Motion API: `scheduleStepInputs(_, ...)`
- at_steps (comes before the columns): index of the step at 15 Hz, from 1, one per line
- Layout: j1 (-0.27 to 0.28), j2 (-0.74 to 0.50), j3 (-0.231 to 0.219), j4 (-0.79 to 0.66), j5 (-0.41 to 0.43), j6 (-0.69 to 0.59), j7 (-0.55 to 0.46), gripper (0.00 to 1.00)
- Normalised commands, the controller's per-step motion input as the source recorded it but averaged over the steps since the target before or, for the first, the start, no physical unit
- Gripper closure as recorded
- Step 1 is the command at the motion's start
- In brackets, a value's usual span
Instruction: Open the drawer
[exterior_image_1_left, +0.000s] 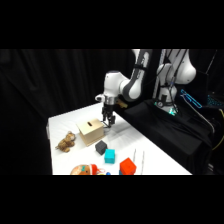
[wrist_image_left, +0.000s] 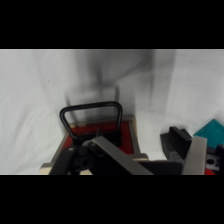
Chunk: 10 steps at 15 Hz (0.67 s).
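Note:
The pale wooden box (exterior_image_1_left: 91, 132) with a dark top slot stands mid-table. My gripper (exterior_image_1_left: 108, 121) hangs at its right end, well above the table. In the wrist view the drawer (wrist_image_left: 129, 131) shows as a tan frame with a red inside, and its black loop handle (wrist_image_left: 92, 111) sticks out over the white table. The gripper (wrist_image_left: 150, 145) is open. One grey finger (wrist_image_left: 117, 159) lies over the drawer's red inside, just behind the handle, and the other (wrist_image_left: 196, 156) is off to the right. Nothing is held between them.
A dark grey cube (exterior_image_1_left: 101, 147) and a teal cube (exterior_image_1_left: 109, 156) lie in front of the box, with a red block (exterior_image_1_left: 127, 165) nearer the table's front edge. A brown plush toy (exterior_image_1_left: 65, 142) sits left of the box. The teal cube (wrist_image_left: 212, 128) also shows at the wrist view's right edge.

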Motion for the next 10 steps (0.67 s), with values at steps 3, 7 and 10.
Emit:
scheduleStepInputs(3, -0.259, 0.18, 0.274, 0.02, 0.196, 0.3, -0.24, 0.0)
scheduleStepInputs(7, -0.248, 0.23, 0.198, 0.11, 0.039, 0.25, -0.12, 0.0)
scheduleStepInputs(10, -0.197, 0.17, 0.127, 0.11, -0.107, 0.21, -0.01, 0.0)
